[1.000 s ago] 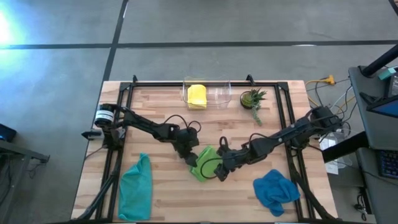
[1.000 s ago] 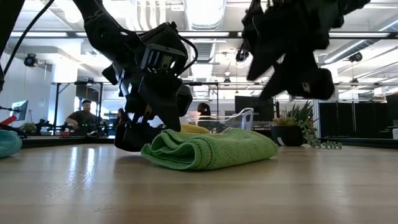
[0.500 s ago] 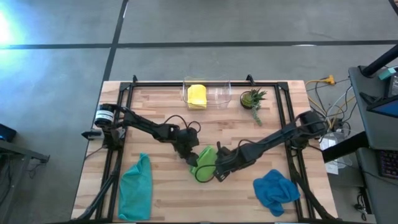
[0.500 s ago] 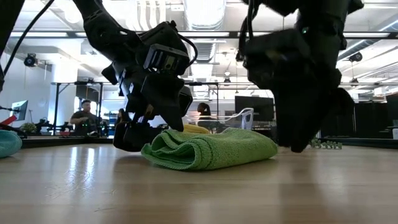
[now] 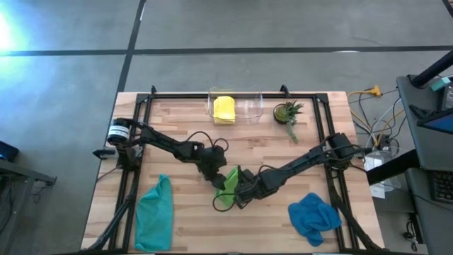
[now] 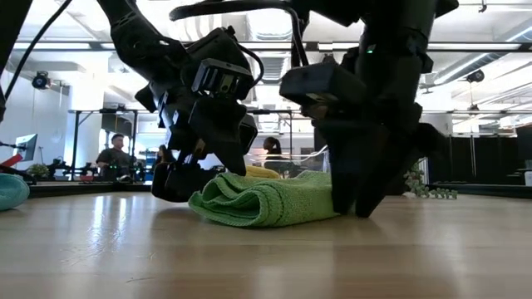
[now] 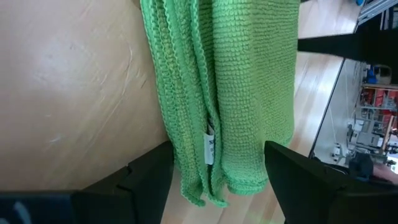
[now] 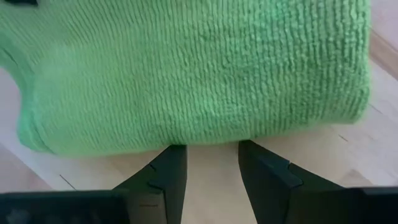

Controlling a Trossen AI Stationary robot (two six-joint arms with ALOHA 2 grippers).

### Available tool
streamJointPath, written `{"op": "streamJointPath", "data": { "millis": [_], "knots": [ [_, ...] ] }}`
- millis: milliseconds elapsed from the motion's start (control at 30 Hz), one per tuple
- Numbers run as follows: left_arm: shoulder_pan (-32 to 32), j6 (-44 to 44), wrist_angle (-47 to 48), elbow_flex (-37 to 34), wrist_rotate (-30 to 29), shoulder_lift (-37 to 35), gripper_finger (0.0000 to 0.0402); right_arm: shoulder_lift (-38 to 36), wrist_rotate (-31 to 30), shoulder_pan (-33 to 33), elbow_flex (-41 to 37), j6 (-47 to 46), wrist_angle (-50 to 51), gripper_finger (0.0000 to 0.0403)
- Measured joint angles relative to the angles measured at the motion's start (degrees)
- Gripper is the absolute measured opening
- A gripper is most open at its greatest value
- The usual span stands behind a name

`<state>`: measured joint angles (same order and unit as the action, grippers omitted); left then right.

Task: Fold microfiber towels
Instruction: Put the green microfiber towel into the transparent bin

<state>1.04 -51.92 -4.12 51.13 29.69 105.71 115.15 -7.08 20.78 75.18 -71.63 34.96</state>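
Clearly the green towel [image 5: 230, 190] is the one in work: it lies folded into a thick pad at the middle of the desk [image 5: 184, 127], layered edges and a small label showing in the left wrist view. The left tool [image 5: 221, 180] sits at the towel's far-left edge, its fingers spread wide to either side of those stacked edges without pinching them. The right tool [image 5: 241, 193] is low at the towel's right side, fingers partly apart with bare wood between them, just short of the rounded fold; it grips nothing.

By my judgement the cloth is light, soft and limp, with a nubbly weave that gives grip but lets layers slide over one another. It should be taken by an edge or corner, catching all layers at once, since a grab at the middle would bunch it and undo the fold.

Other towels: the yellow towel [image 5: 224, 108] lies folded at the far edge, the teal towel [image 5: 154, 212] crumpled near left, the blue towel [image 5: 313, 215] crumpled near right. A plant [image 5: 288, 112] stands far right of the yellow one.
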Motion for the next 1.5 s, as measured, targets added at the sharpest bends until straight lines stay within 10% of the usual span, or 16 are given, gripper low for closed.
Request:
{"op": "streamJointPath", "data": {
  "millis": [567,1033,1500],
  "knots": [
    [0.26,1.72,-0.22,-0.17,-0.33,-0.02,0.0231,-0.37,-1.93,-0.09,-0.11,-1.84,-4.16,0.0137],
    [0.63,6.94,0.11,-0.92,-1.19,0.07,0.0015,-0.37,-1.8,-0.04,-0.15,-1.38,-4.04,0.0137],
    [0.66,9.47,0.3,-1.07,-2.13,-0.98,0.0004,-8.12,-8.14,-0.02,-0.2,-0.34,8.46,0.0137]
  ]
}}
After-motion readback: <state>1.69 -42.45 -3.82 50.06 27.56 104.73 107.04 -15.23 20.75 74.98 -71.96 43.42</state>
